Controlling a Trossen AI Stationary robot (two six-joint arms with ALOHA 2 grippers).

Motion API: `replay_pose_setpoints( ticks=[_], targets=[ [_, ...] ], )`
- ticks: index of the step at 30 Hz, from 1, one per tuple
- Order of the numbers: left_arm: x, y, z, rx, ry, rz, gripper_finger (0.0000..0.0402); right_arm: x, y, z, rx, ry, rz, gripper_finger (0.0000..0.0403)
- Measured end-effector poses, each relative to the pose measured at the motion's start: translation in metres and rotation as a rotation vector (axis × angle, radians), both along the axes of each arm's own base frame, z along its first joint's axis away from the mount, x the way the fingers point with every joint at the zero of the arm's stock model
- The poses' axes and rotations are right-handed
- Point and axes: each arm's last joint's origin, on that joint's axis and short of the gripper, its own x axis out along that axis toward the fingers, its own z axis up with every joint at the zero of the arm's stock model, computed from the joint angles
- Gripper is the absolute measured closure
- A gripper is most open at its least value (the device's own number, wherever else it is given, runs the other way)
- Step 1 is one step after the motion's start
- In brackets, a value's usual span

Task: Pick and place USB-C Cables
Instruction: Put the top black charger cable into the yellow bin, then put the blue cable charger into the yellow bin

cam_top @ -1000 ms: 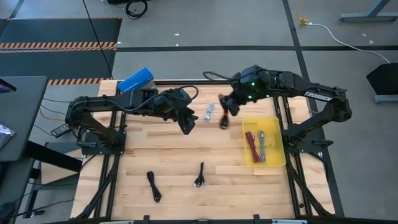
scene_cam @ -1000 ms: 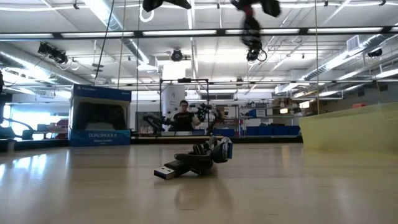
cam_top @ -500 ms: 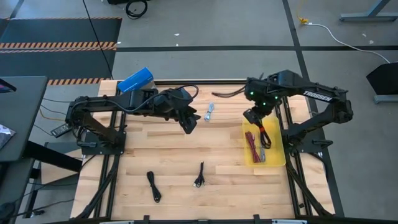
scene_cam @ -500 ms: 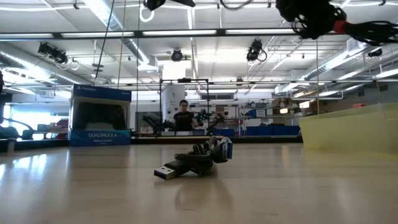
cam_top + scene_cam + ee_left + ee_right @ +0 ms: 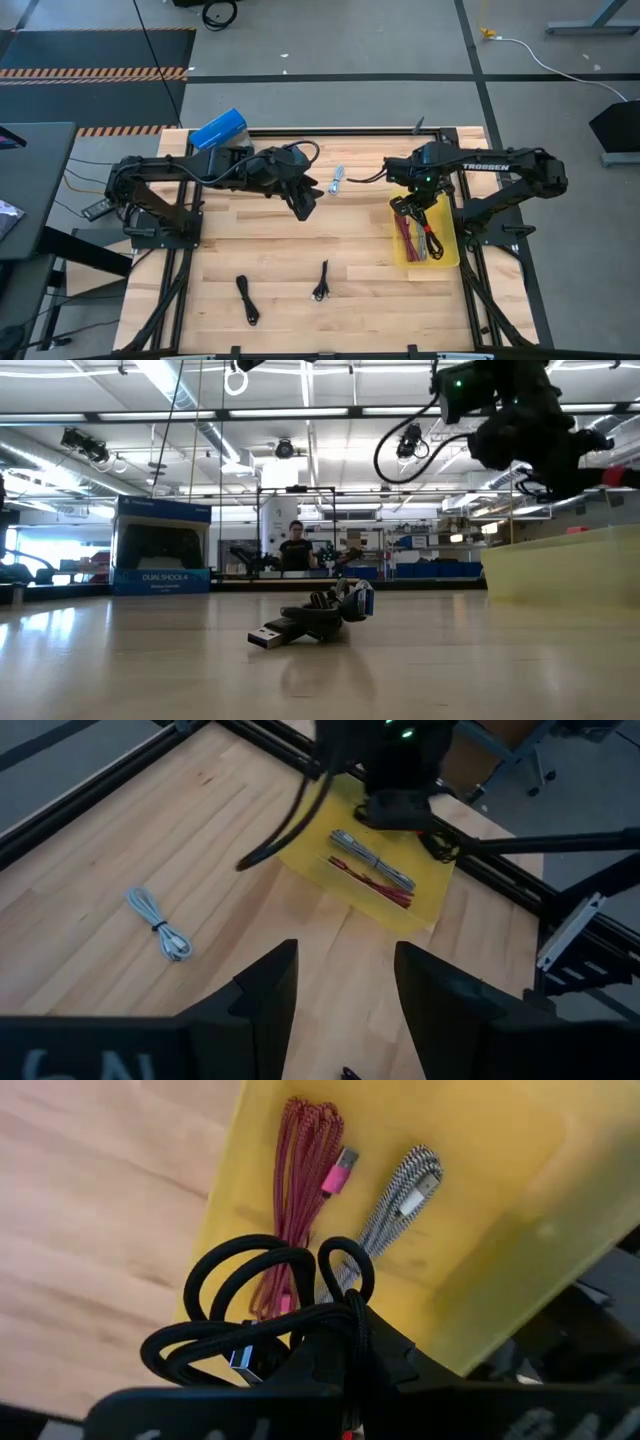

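We are inside a large industrial robotics lab or workshop: a butcher-block wooden table (image 5: pixel 300 250) framed in black metal stands on a grey concrete floor (image 5: pixel 330 50) marked with orange-and-black hazard tape (image 5: pixel 95 72). At table height we see long ceiling strip lights (image 5: pixel 180 385), exposed ducting and shelving crowded with equipment, where a person (image 5: pixel 295 547) works at a distant bench (beside what looks like another robot arm). A blue product box (image 5: pixel 162 546) sits on the table's edge.
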Motion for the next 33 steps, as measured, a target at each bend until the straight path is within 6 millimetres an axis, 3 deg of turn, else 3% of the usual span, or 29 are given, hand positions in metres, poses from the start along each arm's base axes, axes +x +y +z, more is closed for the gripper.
replay_pose_setpoints(
  ticks=[8,16,26,33],
  targets=[
    [0.001,-0.009,0.001,0.0,-0.014,-0.027,0.0225,-0.002,-0.001,-0.024,-0.04,0.024,-0.074,0.0387],
    [0.002,-0.009,0.004,-0.001,-0.049,-0.036,0.0225,-0.008,0.004,-0.033,-0.034,0.083,-0.076,0.0309],
    [0.002,-0.008,0.004,-0.013,-0.059,0.014,0.0225,-0.006,0.011,-0.032,-0.044,0.063,0.05,0.0206],
    [0.001,0.004,-0.002,0.078,-0.024,0.237,0.0225,0.006,0.013,-0.004,-0.113,-0.059,0.141,0.0183]
  ],
)
